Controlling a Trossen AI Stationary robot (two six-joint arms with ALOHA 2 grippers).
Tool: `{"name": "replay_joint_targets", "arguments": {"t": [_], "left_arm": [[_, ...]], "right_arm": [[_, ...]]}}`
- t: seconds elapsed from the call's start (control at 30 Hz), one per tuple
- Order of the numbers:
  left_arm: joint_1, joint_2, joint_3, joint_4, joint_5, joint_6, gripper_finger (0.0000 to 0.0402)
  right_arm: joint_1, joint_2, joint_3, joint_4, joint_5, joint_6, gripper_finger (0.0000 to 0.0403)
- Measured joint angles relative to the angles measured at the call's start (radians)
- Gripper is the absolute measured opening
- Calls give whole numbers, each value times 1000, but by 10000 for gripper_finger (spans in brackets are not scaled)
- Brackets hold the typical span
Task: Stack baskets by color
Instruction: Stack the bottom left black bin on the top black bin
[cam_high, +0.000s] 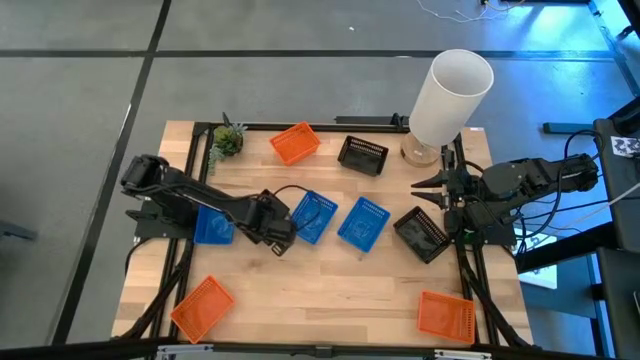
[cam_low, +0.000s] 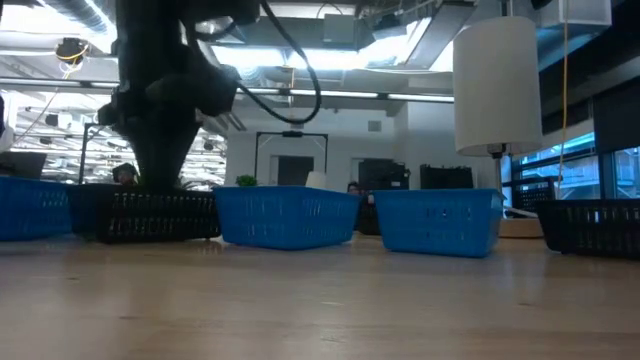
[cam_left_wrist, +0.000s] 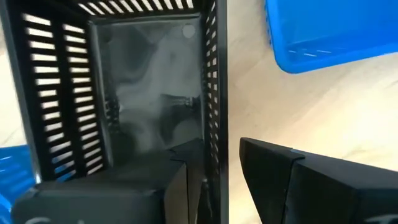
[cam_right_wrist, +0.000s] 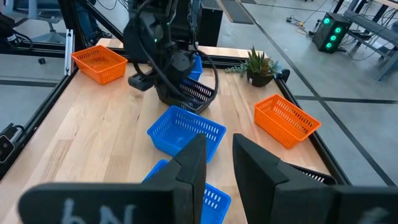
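Observation:
My left gripper points down at mid-table, open over a black basket, which sits on the table between two blue baskets. One finger is inside it and one outside its side wall. A third blue basket lies to the right. Two more black baskets and three orange baskets are spread about the table. My right gripper waits raised at the right edge, open and holding nothing. My left gripper comes from above with one finger inside the black basket and the other outside its side wall. A strip of bare table shows between that wall and the outer finger. Whether the inner finger touches the wall I cannot tell.
A tall white cylinder stands at the far right corner and a small green plant at the far left. Bare wood lies along the near middle of the table, between the two near orange baskets.

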Motion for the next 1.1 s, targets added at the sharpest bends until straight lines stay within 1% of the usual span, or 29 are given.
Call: {"name": "replay_joint_targets", "arguments": {"t": [0.13,0.23,0.3,0.4,0.43,0.6,0.7,0.8,0.93,1.03,1.1], "left_arm": [[0,46,0,1,-8,4,97],[3,69,0,2,-10,66,92],[4,76,0,3,-10,100,75],[14,75,0,-7,-10,134,21],[20,69,0,-20,-12,136,11],[51,-2,30,-147,-37,156,2],[70,-63,86,-216,-77,197,1],[94,-107,156,-217,-89,328,1],[150,-111,282,-213,-89,601,1],[205,-87,371,-184,-88,839,0],[246,-69,421,-159,-87,1010,0]], "right_arm": [[0,0,0,0,0,0,78],[0,0,0,0,1,0,78],[0,0,0,1,1,-1,78],[0,0,0,1,1,-2,78],[0,0,0,1,1,-2,78],[0,-4,0,-2,8,10,78],[0,-10,0,-14,62,60,78],[0,-13,-1,-34,147,129,78],[0,-13,0,-59,299,255,78],[0,-14,-1,-99,343,318,78],[0,-14,-1,-110,351,355,78]]}}
